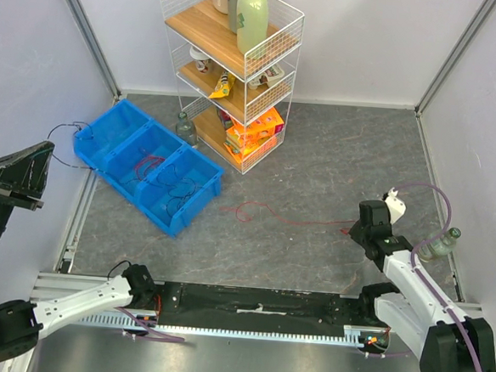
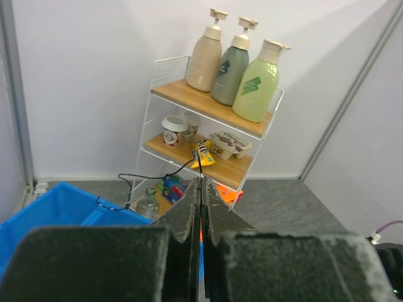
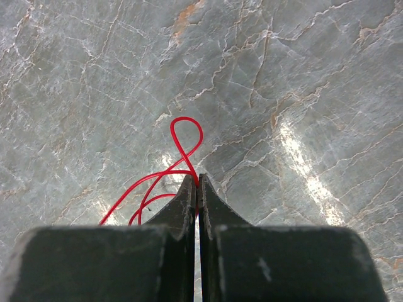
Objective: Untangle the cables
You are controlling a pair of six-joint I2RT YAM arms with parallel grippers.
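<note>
Just beyond right end effector (image 3: 197, 184) tips, red cable (image 3: 184, 156) loop

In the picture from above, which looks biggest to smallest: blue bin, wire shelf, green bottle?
1. Wire shelf looks bigger than blue bin; the shelf rises nearer the camera.
2. Green bottle is smallest.

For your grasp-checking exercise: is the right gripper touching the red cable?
Touching. The right wrist view shows the red cable running into the shut tips of the right gripper.
</note>
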